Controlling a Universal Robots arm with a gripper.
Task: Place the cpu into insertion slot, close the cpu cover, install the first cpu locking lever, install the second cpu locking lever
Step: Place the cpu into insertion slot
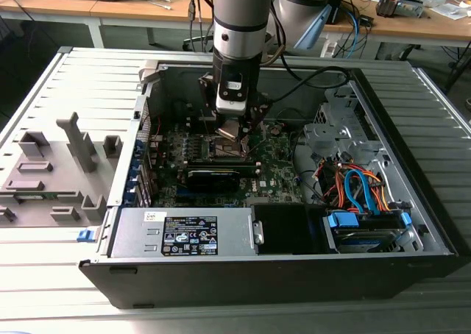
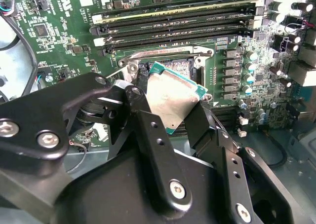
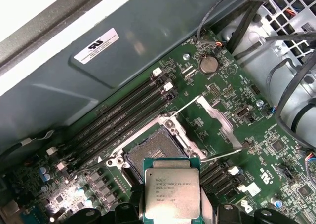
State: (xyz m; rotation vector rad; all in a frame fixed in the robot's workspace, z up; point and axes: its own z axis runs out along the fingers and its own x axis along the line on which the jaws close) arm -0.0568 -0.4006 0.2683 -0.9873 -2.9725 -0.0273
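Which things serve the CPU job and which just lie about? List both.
Job: black claw, shut on flat silver-grey square cpu; dark square silver-rimmed insertion slot; thin silvery cpu cover, open.
Lying about: long black memory slots; round silver coin battery.

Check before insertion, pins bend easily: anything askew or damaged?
No damage shows. The cpu, clamped in the jaws, is turned at an angle to the insertion slot in both wrist views; the cpu cover stands open.
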